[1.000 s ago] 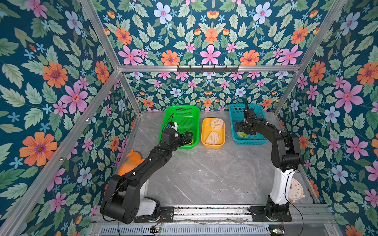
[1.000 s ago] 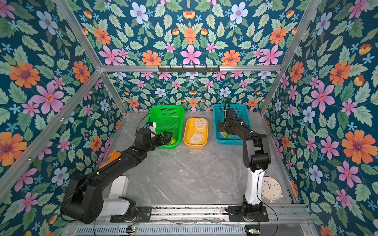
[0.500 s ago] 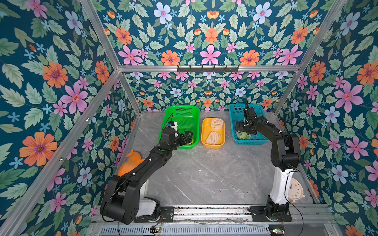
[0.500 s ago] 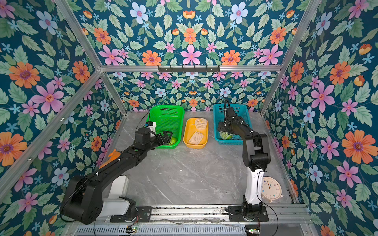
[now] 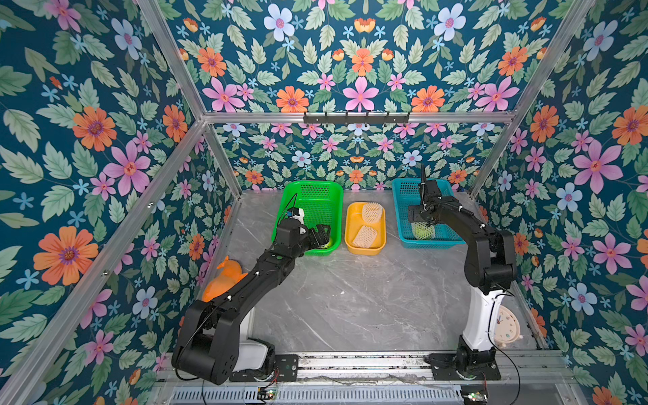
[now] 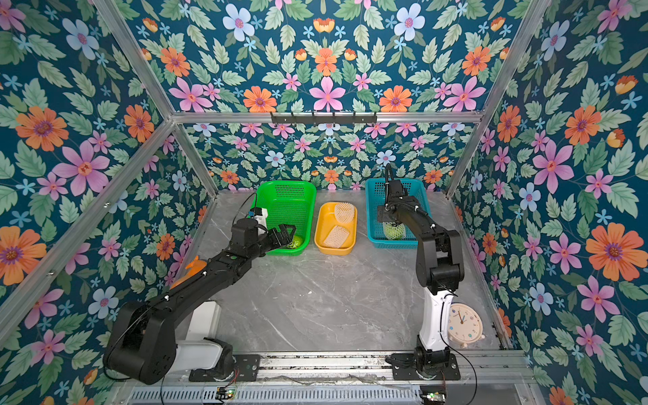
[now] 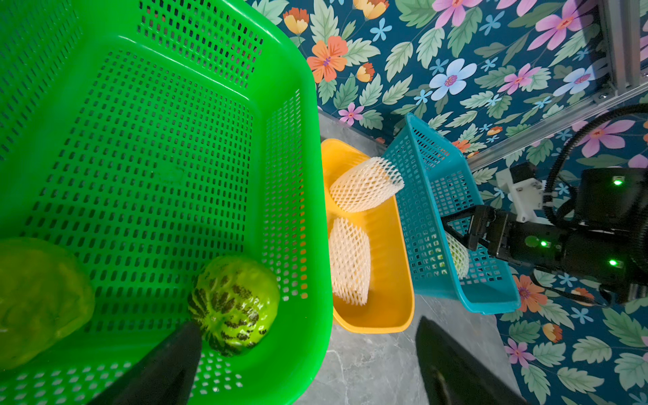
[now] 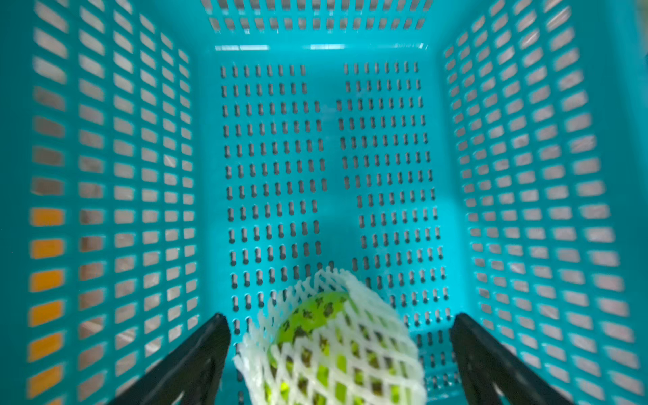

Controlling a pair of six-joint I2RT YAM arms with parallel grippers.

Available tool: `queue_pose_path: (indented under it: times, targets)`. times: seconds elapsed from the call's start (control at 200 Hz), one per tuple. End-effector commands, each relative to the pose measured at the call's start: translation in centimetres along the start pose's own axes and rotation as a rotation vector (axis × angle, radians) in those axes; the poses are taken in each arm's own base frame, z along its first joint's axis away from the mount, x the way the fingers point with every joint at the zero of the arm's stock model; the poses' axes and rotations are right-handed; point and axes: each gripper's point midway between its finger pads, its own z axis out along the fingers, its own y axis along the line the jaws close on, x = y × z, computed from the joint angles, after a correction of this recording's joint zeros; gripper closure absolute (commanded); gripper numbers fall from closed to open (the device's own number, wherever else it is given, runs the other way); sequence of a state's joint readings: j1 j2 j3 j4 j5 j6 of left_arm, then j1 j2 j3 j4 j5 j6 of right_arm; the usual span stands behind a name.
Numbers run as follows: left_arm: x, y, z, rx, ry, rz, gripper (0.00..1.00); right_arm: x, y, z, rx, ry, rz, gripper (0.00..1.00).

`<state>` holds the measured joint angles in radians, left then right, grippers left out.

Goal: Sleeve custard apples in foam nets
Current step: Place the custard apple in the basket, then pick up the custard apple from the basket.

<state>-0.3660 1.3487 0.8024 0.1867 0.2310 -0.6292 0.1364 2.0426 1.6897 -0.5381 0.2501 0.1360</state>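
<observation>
- Clamp on plastic instead of fruit: left gripper (image 7: 306, 333) spread wide and empty, both fingers above the near end of the green basket (image 7: 147, 147), clear of the bare custard apple (image 7: 235, 305). Closing too near the side judged likely to catch the wall and drag or tip the basket.
- Roll-away: bare custard apple round and bumpy, in the near right corner of the green basket; second custard apple (image 7: 38, 301) in the same basket, blurred at the edge of the left wrist view. Off-centre contact likely to push either one along the floor; too hard a squeeze, a bruise.
- Unsleeving: sleeved custard apple (image 8: 333, 350) at the near end of the blue basket (image 8: 280, 157), on the right, green skin showing at the net's open mouth. Above it, right gripper (image 8: 339, 318) spread wide and empty, fingers either side of the fruit and apart from it. Mesh snagged on the way out judged able to pull the net back off.
- Bad pinch on a net: two foam nets (image 7: 364, 184) in the yellow tray (image 7: 385, 312), between the baskets, the far one propped on the rim beside the blue basket. Light and stretchy; likely to flatten shut under a pinch or lift crooked.
- Crowding: both arms at the far end of the table, the tray between them. Simultaneous reach for the nets judged a collision risk.
</observation>
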Motion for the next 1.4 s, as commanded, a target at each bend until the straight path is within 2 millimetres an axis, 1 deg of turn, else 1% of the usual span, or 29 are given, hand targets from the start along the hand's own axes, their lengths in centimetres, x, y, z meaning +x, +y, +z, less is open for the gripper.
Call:
queue_pose_path:
  times: [0.0,0.16,0.32,0.395,0.46,0.54,0.645,0.735,0.77,0.78,0.79,0.835,0.945,1.115,1.27,1.395]
  targets:
    - [-1.5,-0.1,0.1,-0.005,-0.046,0.013,0.01,-1.5,-0.8,-1.9,0.028,-0.035,-0.038,0.01]
    - [-3.0,0.1,0.4,-0.030,-0.076,0.034,0.00,-3.5,-1.2,-4.8,0.018,-0.095,-0.031,0.01]
    - [-4.7,1.2,0.9,-0.101,-0.102,0.082,0.00,-4.2,-1.2,-7.8,-0.025,-0.146,0.025,0.01]
    - [-5.4,1.7,1.2,-0.128,-0.109,0.103,0.00,-4.0,-0.9,-8.9,-0.067,-0.151,0.068,0.01]
    - [-5.8,2.1,1.4,-0.151,-0.112,0.123,0.00,-3.6,-0.2,-9.8,-0.125,-0.144,0.071,0.01]
    - [-6.0,2.5,1.8,-0.179,-0.103,0.155,0.00,-2.7,1.0,-10.7,-0.214,-0.126,0.078,0.01]
    - [-6.3,3.1,2.5,-0.226,-0.075,0.192,0.01,-0.9,2.6,-11.4,-0.324,-0.098,0.103,0.01]
    - [-5.5,3.4,3.3,-0.236,-0.009,0.200,0.01,0.9,3.7,-12.1,-0.376,-0.068,0.104,0.01]
    - [-5.2,3.4,3.5,-0.233,0.015,0.199,0.00,1.8,4.2,-11.8,-0.379,-0.049,0.097,0.01]
    - [-5.1,3.5,3.6,-0.235,0.025,0.199,0.00,1.6,4.1,-12.7,-0.384,-0.071,0.097,0.01]
    - [-4.8,3.5,3.7,-0.235,0.037,0.198,0.00,1.7,4.3,-13.0,-0.386,-0.076,0.092,0.01]
    - [-4.2,3.7,4.1,-0.241,0.079,0.199,0.00,2.4,4.6,-13.4,-0.380,-0.076,0.079,0.01]
    - [-2.5,4.7,4.4,-0.280,0.190,0.201,0.03,4.2,5.1,-13.5,-0.344,-0.057,0.041,0.01]
    - [-0.1,4.7,4.6,-0.253,0.306,0.179,0.06,6.7,5.5,-13.3,-0.340,-0.013,0.040,0.01]
    - [2.7,4.8,5.2,-0.242,0.426,0.172,0.09,7.7,5.1,-13.2,-0.336,-0.007,0.060,0.01]
    - [3.9,5.5,5.8,-0.264,0.460,0.172,0.09,7.9,4.5,-13.4,-0.315,-0.019,0.067,0.01]
